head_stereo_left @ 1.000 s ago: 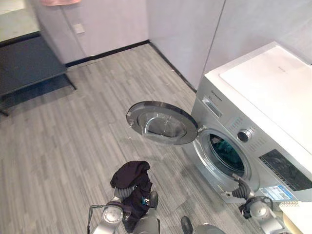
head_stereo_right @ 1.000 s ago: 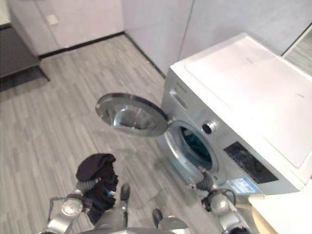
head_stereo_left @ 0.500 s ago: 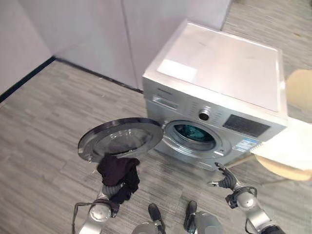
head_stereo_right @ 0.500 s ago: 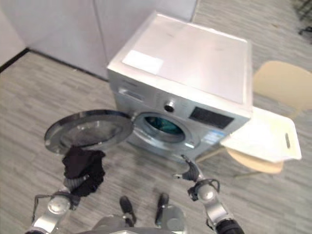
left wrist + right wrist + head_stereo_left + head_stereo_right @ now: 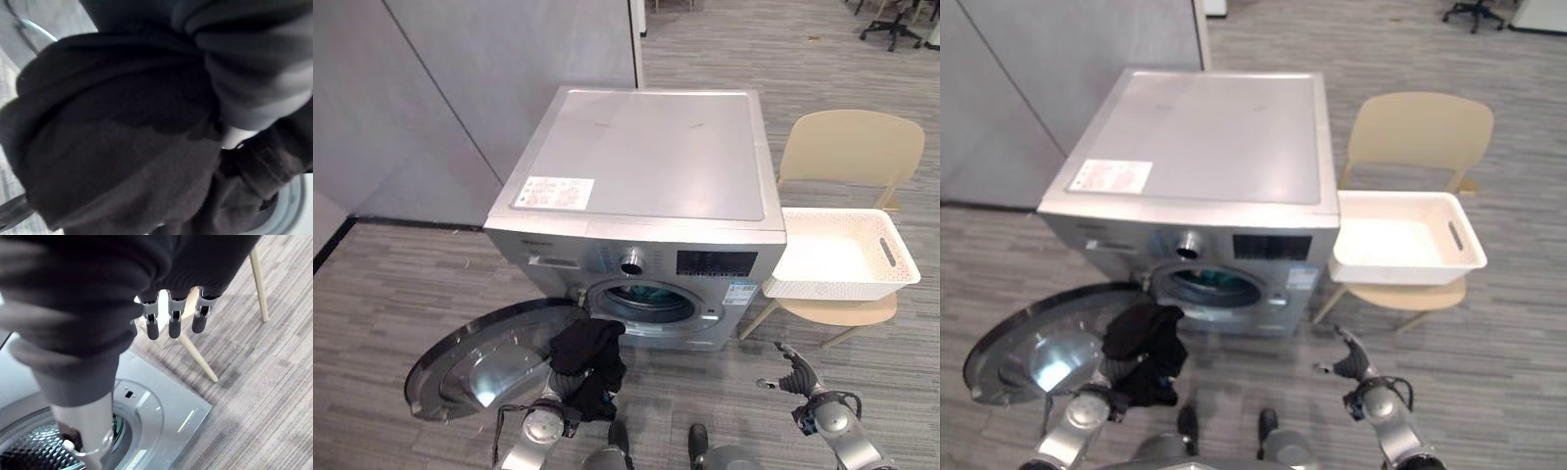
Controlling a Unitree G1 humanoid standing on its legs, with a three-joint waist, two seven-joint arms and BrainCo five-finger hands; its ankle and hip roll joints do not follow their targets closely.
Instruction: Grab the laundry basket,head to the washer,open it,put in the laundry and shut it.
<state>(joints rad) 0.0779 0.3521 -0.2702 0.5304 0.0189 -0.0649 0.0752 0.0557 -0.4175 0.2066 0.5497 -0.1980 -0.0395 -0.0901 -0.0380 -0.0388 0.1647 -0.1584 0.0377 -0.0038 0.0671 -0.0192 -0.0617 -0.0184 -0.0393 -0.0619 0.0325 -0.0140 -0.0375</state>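
Note:
The silver washer [image 5: 646, 176] stands in front of me with its round door [image 5: 475, 362] swung open to the left. Teal cloth lies inside the drum [image 5: 644, 297]. My left hand [image 5: 560, 388] is raised just before the drum opening, draped in a dark garment [image 5: 588, 354] that hangs over it and hides the hand. In the left wrist view the dark garment [image 5: 122, 147] covers nearly everything. My right hand [image 5: 793, 373] hovers low to the right of the washer, fingers [image 5: 169, 323] straight and holding nothing.
A white laundry basket [image 5: 876, 284] rests on a beige chair [image 5: 847, 147] right beside the washer. A grey wall panel [image 5: 460, 88] runs behind on the left. Office chair wheels [image 5: 891, 24] show far back right.
The camera has swung round, so the washer now faces me squarely and the basket and chair have come into view. The dark garment stays on my left hand, now nearer the drum.

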